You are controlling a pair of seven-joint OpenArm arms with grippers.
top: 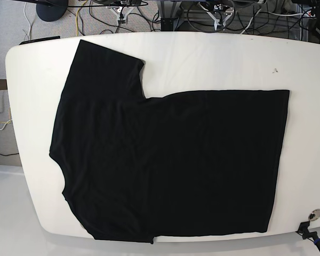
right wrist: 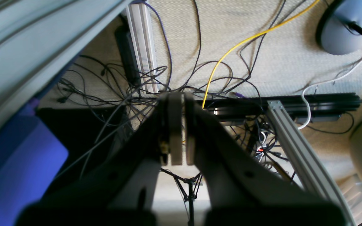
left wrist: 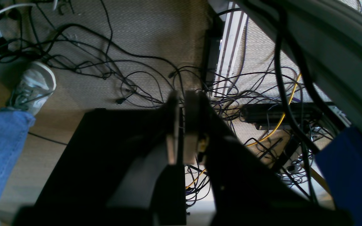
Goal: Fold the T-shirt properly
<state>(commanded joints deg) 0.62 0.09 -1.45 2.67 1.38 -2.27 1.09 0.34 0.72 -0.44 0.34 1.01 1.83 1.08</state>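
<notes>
Black T-shirt (top: 170,160) flat; both end effectors closed, floorward

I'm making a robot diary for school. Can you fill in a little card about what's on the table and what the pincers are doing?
shirt: black T-shirt, spread flat, unfolded
table: white, mostly covered by the shirt
left pincer: shut, holding nothing, over the floor
right pincer: shut, holding nothing, over the floor
floor: tangled cables, someone's shoe
</notes>
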